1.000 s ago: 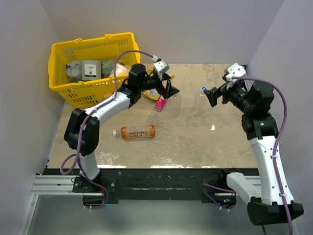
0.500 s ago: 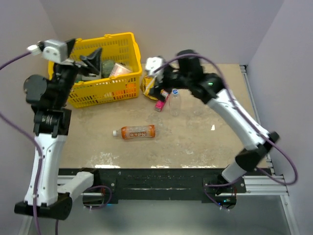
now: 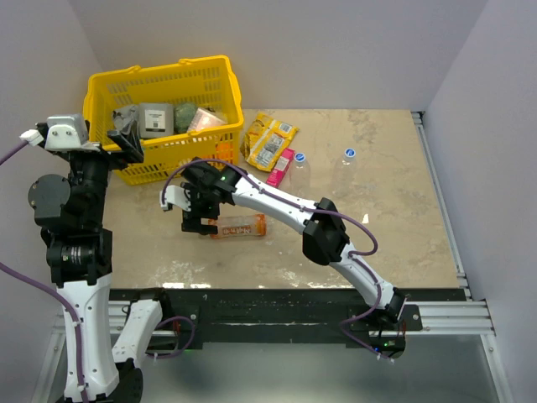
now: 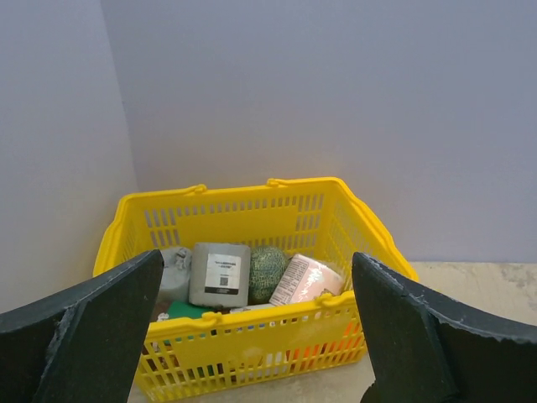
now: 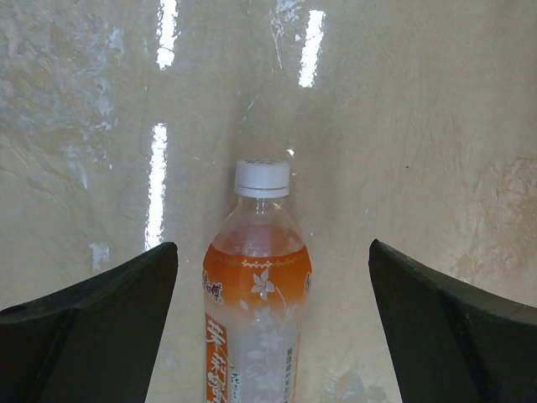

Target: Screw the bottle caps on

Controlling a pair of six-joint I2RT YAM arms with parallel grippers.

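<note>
Right wrist view: the orange bottle [image 5: 256,319] lies on its side on the table [image 5: 419,126], with its white cap [image 5: 262,178] seated on the neck and pointing away from my camera. Whether that cap is turned tight cannot be read here. My right gripper [image 5: 273,246] hovers directly over this bottle, jaws spread wide, one finger to each side of its shoulder and touching nothing. In the top external view, beyond and to the right of the orange bottle, a blue cap [image 3: 300,157] appears to sit on a faint clear bottle [image 3: 300,178]. A second blue cap [image 3: 350,153] shows farther right; whatever is under it is too see-through to make out. A pink packet [image 3: 278,170] lies between the orange bottle and that clear bottle. Well apart from the orange bottle, on its far left, my left gripper [image 4: 256,256] is raised facing the yellow basket [image 4: 252,186], its jaws likewise wide apart and empty. Hazards, as judged: the orange bottle is round and unbraced, so an off-centre close could roll it aside. A twist on the cap with nothing holding the body would likely spin the whole bottle rather than tighten the thread. The cap is small beside my fingers, so too low a descent could pinch the neck or strike the table.
</note>
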